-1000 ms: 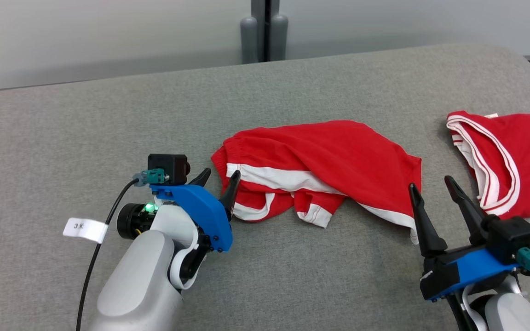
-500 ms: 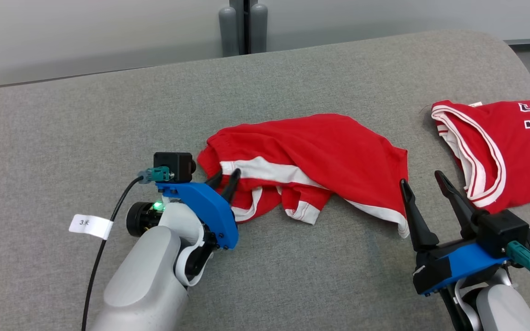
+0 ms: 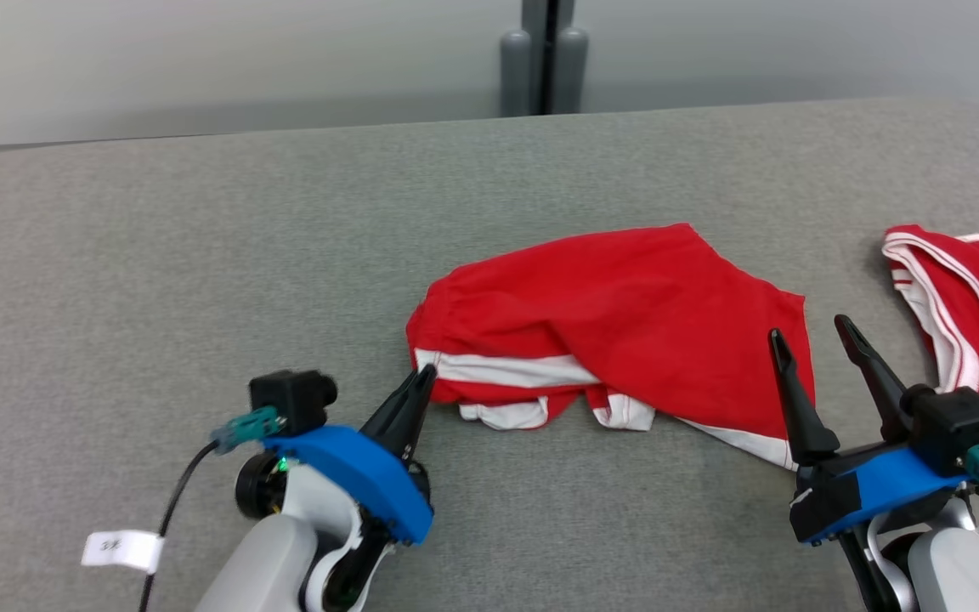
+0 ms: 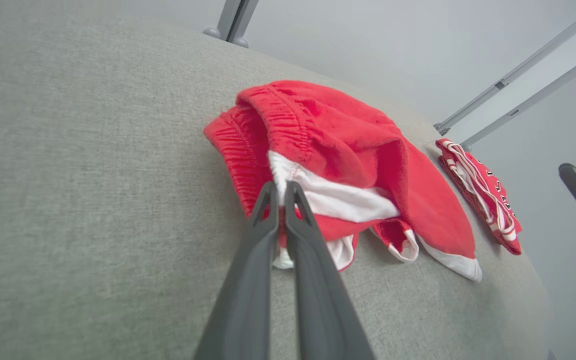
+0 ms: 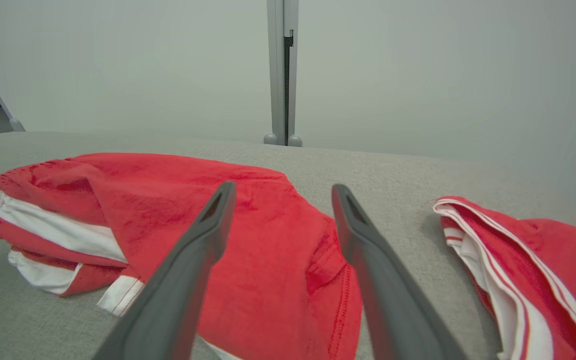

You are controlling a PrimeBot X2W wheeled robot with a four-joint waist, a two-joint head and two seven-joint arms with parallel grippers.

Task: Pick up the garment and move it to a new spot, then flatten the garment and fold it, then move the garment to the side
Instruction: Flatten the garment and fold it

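- My left gripper [image 3: 420, 379] is clenched on the red shorts [image 3: 625, 297], pinching their near-left end at the white stripe [image 4: 328, 200]. I can't quite tell how much cloth sits between the tips.
- From that pinch the shorts run off toward 2 o'clock, with their long axis lying left-to-right across the grey surface [image 3: 200, 255].
- My right gripper [image 3: 808, 333] stands released at the shorts' 4 o'clock hem, so it's the nearer arm for that end.
- A red jersey [image 3: 965, 314] lies at 3 o'clock, apart from the shorts.
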